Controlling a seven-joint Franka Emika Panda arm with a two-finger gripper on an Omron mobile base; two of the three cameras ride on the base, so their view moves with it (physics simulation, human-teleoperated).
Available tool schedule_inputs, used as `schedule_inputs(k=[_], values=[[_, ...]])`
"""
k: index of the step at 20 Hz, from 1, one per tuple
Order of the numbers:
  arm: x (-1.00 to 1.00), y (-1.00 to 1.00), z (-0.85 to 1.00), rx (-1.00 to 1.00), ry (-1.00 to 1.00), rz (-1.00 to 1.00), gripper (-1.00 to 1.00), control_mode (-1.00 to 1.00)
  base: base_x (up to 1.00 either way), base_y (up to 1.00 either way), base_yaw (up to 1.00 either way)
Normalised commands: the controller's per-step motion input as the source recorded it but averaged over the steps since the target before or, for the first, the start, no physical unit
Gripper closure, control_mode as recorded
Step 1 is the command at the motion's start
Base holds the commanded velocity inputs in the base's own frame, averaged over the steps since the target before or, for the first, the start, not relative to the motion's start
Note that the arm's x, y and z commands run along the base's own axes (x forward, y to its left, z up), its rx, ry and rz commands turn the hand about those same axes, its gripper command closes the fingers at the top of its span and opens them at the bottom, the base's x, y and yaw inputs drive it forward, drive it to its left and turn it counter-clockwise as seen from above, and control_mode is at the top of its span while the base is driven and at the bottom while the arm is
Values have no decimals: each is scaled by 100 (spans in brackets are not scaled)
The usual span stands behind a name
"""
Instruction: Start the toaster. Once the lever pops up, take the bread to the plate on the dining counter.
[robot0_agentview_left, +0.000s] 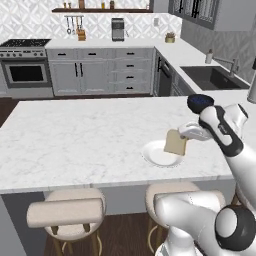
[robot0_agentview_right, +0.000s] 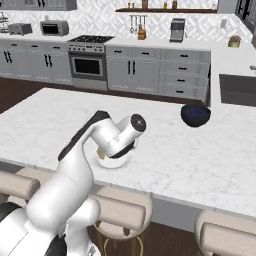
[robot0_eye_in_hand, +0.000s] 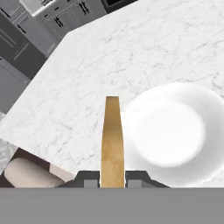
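tan bread (robot0_eye_in_hand: 112, 140) pinched in gripper (robot0_eye_in_hand: 112, 178) over plate (robot0_eye_in_hand: 183, 105); blue bowl (robot0_agentview_right: 195, 114) nearby

One bread (robot0_agentview_left: 175, 142), one plate (robot0_agentview_left: 156, 157) (white)

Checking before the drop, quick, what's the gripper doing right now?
Gripper: closed on the bread, held edge-on beside and above the plate on the dining counter.

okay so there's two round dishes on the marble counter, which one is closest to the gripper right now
The white plate. The gripper holds the bread on edge just above its rim. The dark blue bowl sits farther along the dining counter, toward the sink.
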Motion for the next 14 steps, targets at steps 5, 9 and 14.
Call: schedule_inputs(k=[5, 9, 14], values=[[34, 18, -22, 7, 0, 11, 100, -100, 0, 0, 0], [24, 18, -38, 5, 0, 9, 100, -100, 0, 0, 0], [3, 3, -35, 0, 0, 6, 100, -100, 0, 0, 0]])
